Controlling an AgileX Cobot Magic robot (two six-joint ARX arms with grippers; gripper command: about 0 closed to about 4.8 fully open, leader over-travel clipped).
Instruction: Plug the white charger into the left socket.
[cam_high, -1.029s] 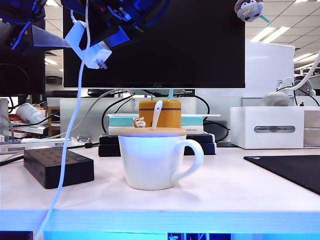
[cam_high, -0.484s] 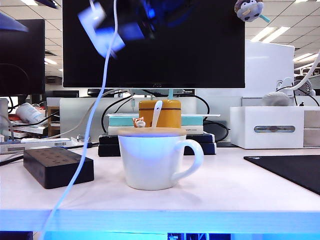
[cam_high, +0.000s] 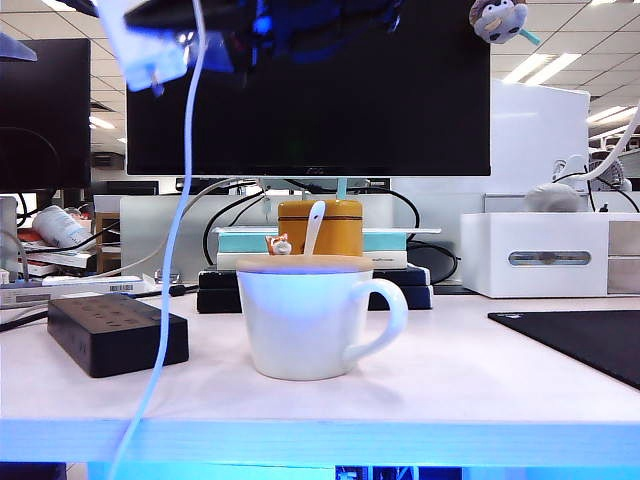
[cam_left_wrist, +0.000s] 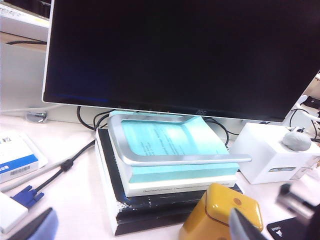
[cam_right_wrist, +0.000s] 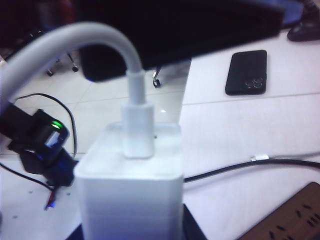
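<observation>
The white charger (cam_high: 143, 48) hangs high at the top left of the exterior view, prongs pointing down, and my right gripper (cam_high: 190, 38) is shut on it. Its white cable (cam_high: 168, 262) trails down past the table's front edge. In the right wrist view the charger (cam_right_wrist: 129, 185) fills the foreground, with the cable plug (cam_right_wrist: 136, 125) in its top and dark fingers (cam_right_wrist: 194, 229) at its sides. The black power strip (cam_high: 116, 334) lies at the table's left; its small socket holes (cam_high: 100, 311) show on top, and it is also in the right wrist view (cam_right_wrist: 292, 216). My left gripper (cam_left_wrist: 140, 235) is open and empty facing the books.
A white mug (cam_high: 305, 320) with a wooden lid and spoon stands at the centre front. Behind it are a yellow container (cam_high: 320, 226), a book stack (cam_left_wrist: 165, 165) and a monitor (cam_high: 330, 90). A white box (cam_high: 545, 256) and a black mat (cam_high: 585, 345) lie to the right. A phone (cam_right_wrist: 246, 72) lies on the table.
My right gripper has carried the charger up and to the left and turned it; the cable swung along. The left arm has moved left into the top left corner of the exterior view.
</observation>
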